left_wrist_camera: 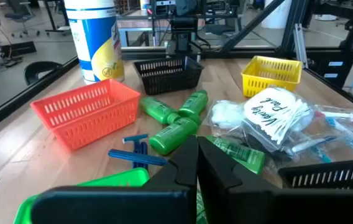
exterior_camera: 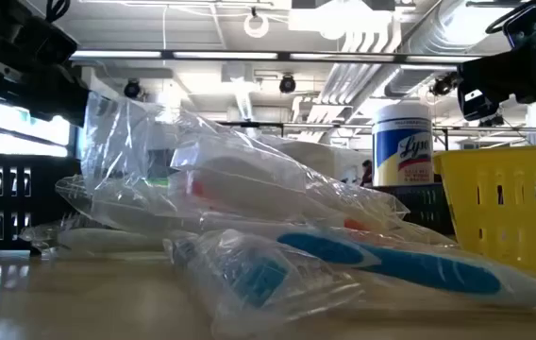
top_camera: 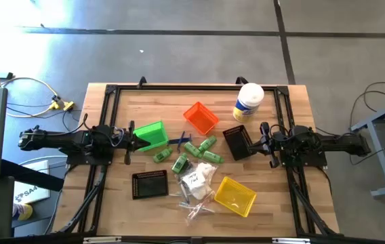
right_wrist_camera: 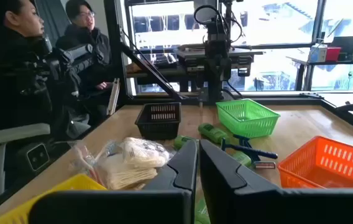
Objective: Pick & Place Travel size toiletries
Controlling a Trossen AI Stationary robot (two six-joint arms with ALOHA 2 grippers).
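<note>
Now both arms wait: left gripper (top_camera: 130, 140) and right gripper (top_camera: 264, 137) clenched, empty. Toiletries (top_camera: 194, 163) lie heaped mid-table between the bins (top_camera: 200, 116). Picking hasn't started; next, open over one.

In the low view the clear-wrapped toothbrushes (exterior_camera: 343, 250) fill the foreground, blurred by closeness, and hide most of the table behind; the yellow bin (exterior_camera: 509, 203) is cut off at the right edge, and the canister (exterior_camera: 402, 142) shows only its upper part. In the left wrist view the green bin (left_wrist_camera: 77, 193) is largely hidden behind the gripper's own fingers (left_wrist_camera: 186, 168), and a black bin (left_wrist_camera: 335, 177) is cut by the right edge. From above, the small blue pieces (top_camera: 179, 141) are too small to identify
</note>
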